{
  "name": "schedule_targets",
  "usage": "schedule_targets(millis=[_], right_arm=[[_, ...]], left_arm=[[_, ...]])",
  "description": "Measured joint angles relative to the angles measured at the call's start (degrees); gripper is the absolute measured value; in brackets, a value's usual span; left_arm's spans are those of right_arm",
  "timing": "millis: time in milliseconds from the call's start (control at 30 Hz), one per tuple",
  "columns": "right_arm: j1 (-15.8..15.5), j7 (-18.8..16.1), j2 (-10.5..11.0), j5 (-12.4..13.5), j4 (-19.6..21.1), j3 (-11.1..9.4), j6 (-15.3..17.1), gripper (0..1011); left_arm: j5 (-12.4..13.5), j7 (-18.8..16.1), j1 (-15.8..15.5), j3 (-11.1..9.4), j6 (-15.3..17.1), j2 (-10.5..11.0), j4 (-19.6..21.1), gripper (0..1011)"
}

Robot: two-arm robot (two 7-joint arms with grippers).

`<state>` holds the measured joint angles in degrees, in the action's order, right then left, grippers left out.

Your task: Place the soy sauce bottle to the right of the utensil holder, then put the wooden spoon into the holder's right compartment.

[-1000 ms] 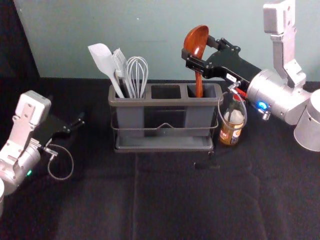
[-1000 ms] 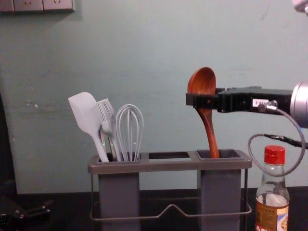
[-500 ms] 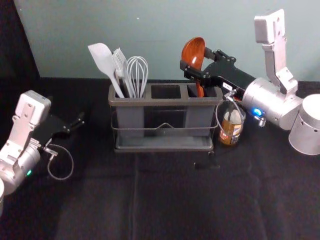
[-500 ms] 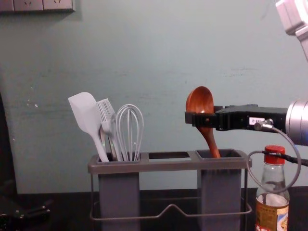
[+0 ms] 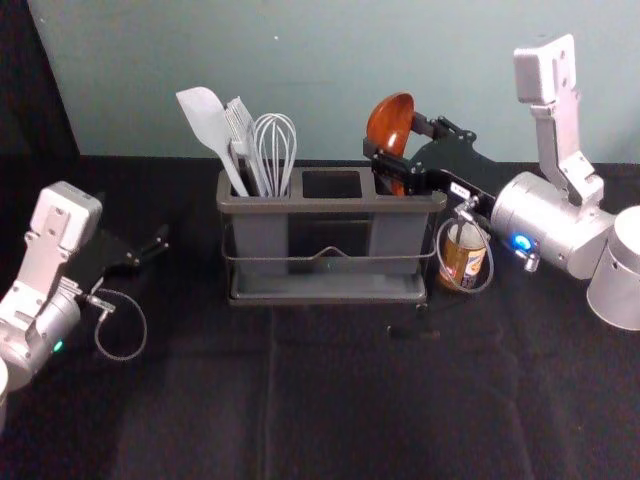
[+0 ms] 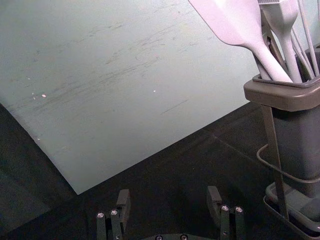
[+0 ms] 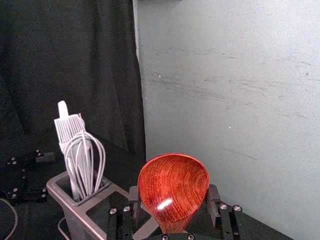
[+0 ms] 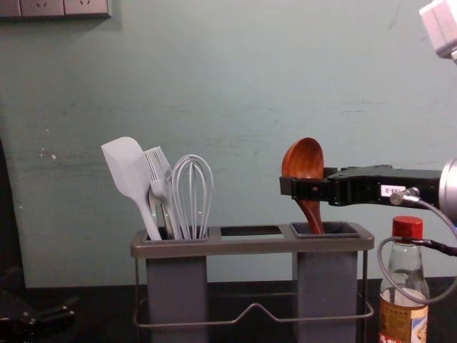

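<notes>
Lower end of spoon (image 8: 305, 161), hidden in holder (image 8: 250, 246)

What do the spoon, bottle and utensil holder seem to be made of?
Spoon: glossy, probably varnished wood; grain and a bright highlight show.
Bottle: likely clear glass, see-through above the label; smooth red cap, perhaps plastic.
Utensil holder: apparently matte grey plastic, showing no sharp highlights.
</notes>
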<state>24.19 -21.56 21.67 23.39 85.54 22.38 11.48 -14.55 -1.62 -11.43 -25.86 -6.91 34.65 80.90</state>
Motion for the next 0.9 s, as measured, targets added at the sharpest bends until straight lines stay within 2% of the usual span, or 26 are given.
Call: schedule_targets(millis=[267, 567, 800, 900], right_arm=[[-2.1, 0.7, 1.3, 0.4, 3.3, -0.6, 1.2, 814], [-2.9, 0.8, 1.8, 0.4, 3.8, -1.1, 1.2, 818], [-3.3, 1.0, 1.8, 0.8, 3.9, -1.3, 1.3, 985], [-3.4, 1.0, 1.9, 1.0, 4.2, -1.5, 1.3, 1002]], left_arm=[[0.0, 0.0, 0.0, 0.0, 0.0, 0.0, 0.0, 1005], [0.0, 0.0, 0.0, 0.0, 0.0, 0.0, 0.0, 1005], [0.0, 0.0, 0.0, 0.0, 0.0, 0.0, 0.0, 1005], [0.0, 0.0, 0.0, 0.0, 0.0, 0.0, 0.0, 1005]])
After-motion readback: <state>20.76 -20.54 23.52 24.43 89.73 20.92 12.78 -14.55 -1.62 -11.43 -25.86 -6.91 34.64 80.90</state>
